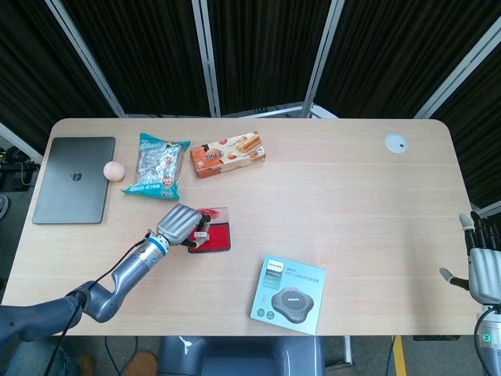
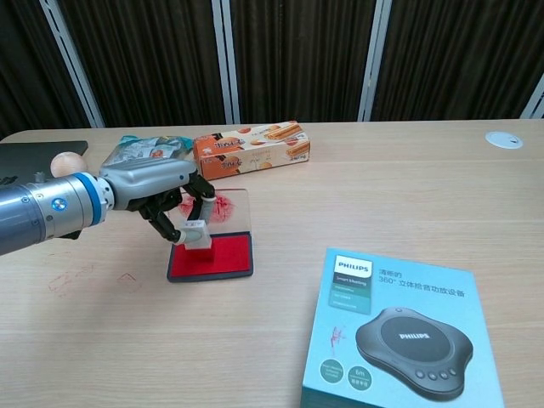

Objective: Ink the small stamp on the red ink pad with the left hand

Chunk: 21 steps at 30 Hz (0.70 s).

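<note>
My left hand (image 1: 178,225) (image 2: 161,195) holds the small white stamp (image 2: 195,233) (image 1: 200,233) between thumb and fingers, its red base down on the left part of the red ink pad (image 2: 217,257) (image 1: 214,240). The pad's clear lid (image 2: 228,208), smeared with red ink, stands open behind it. My right hand (image 1: 483,265) hangs off the table's right edge with its fingers apart and nothing in it; the chest view does not show it.
A blue Philips box (image 1: 288,294) (image 2: 401,333) lies right of the pad near the front edge. Behind are an orange biscuit box (image 1: 228,154) (image 2: 252,149), a teal snack bag (image 1: 157,164), a laptop (image 1: 73,178), a peach ball (image 1: 114,170) and a white disc (image 1: 396,142).
</note>
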Tool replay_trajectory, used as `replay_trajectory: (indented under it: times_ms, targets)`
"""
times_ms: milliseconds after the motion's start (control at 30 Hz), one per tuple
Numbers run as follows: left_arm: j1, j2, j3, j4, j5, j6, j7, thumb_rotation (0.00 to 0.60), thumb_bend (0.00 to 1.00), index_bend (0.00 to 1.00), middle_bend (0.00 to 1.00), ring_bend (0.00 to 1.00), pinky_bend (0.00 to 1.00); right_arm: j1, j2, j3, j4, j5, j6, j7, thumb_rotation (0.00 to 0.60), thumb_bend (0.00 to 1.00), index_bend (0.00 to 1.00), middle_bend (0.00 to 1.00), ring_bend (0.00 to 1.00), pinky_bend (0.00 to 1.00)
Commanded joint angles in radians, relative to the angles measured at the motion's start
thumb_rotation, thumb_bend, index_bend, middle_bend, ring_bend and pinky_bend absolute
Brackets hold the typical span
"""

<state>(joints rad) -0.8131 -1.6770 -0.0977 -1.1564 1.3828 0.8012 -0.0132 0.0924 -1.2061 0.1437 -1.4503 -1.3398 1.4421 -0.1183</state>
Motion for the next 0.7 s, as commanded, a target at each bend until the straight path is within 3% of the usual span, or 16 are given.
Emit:
replay_trajectory:
  times_ms: [33, 700]
  targets:
    - [-0.004, -0.013, 0.004, 0.018, -0.003, -0.007, 0.004, 0.600, 0.45, 0.62, 0.57, 0.88, 0.91, 0.001, 0.000, 0.001, 0.000, 0.002, -0.002, 0.001, 0.600, 0.00, 0.00, 0.00, 0.00, 0.00]
    - [-0.008, -0.061, 0.018, 0.074, -0.016, -0.024, 0.020, 0.600, 0.45, 0.63, 0.58, 0.88, 0.91, 0.002, 0.004, 0.005, 0.003, 0.013, -0.008, 0.014, 0.600, 0.00, 0.00, 0.00, 0.00, 0.00]
